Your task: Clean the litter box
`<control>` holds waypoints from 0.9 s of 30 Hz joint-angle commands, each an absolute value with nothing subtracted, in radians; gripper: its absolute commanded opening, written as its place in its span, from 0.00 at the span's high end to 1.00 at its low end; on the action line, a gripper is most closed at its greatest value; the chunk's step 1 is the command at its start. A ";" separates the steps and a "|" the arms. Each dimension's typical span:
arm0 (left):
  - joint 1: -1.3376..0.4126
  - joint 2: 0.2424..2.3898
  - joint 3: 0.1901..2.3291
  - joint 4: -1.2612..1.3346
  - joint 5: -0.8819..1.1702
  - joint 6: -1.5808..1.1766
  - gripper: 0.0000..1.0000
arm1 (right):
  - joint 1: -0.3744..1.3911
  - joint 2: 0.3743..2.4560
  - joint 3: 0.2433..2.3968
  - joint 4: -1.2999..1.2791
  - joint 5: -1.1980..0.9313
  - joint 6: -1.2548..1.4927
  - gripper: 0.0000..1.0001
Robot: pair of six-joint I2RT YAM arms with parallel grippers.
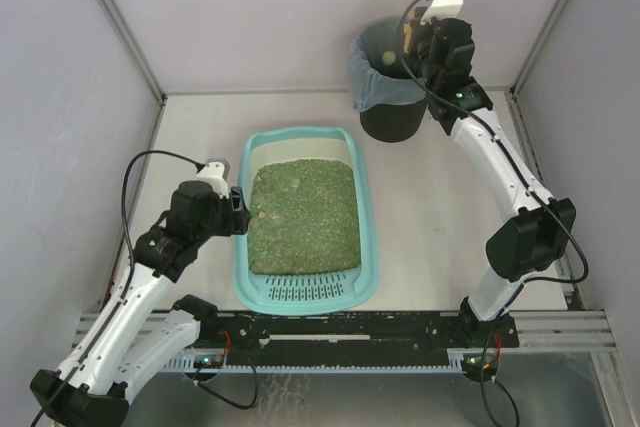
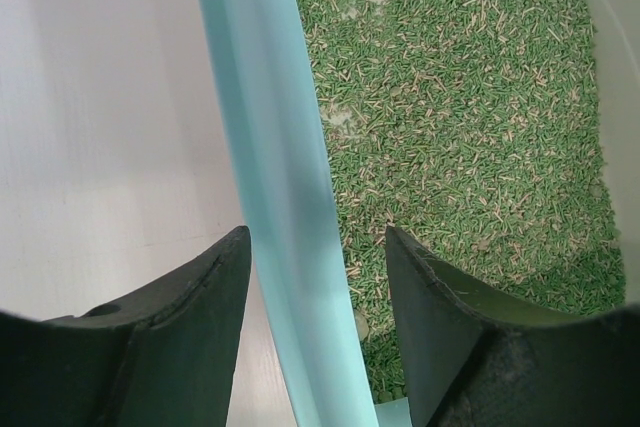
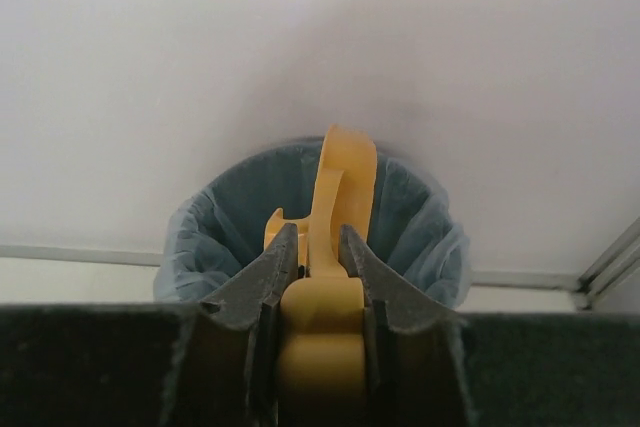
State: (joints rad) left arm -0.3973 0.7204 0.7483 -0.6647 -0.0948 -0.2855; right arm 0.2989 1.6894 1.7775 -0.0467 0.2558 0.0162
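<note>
The light-teal litter box [image 1: 368,237] lies in the middle of the table, with green litter [image 1: 305,215] inside and its slotted grate [image 1: 305,292] at the near end. My left gripper [image 1: 240,213] is open and straddles the box's left rim [image 2: 270,127], one finger outside and one over the litter [image 2: 460,117], with a gap on each side. My right gripper [image 1: 420,47] is shut on the orange scoop [image 3: 345,167] and holds it above the black bin [image 1: 390,119]. The scoop's head is turned edge-on, so I cannot see what it holds.
The bin with its grey-blue bag [image 3: 220,227] stands at the back right against the wall. Pale clumps [image 2: 342,119] lie in the litter near the left rim. Grey walls close the table on three sides, and a metal rail [image 1: 400,327] runs along the near edge.
</note>
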 commanded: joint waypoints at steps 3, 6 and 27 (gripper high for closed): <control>-0.399 0.719 0.734 -0.644 -0.083 -0.282 0.39 | 0.341 1.673 1.789 0.118 0.354 -0.257 1.00; -0.400 0.726 0.734 -0.643 -0.080 -0.282 0.39 | 0.356 1.631 1.774 0.136 0.329 -0.245 1.00; -0.400 0.779 0.741 -0.650 -0.120 -0.287 0.43 | 0.612 1.195 1.205 -0.004 -0.109 0.438 1.00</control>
State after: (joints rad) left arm -0.3973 0.7826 0.7483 -0.6678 -0.1028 -0.2859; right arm 0.5365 1.1931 1.2499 0.1104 -0.0715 0.3420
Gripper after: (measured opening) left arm 0.578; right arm 0.191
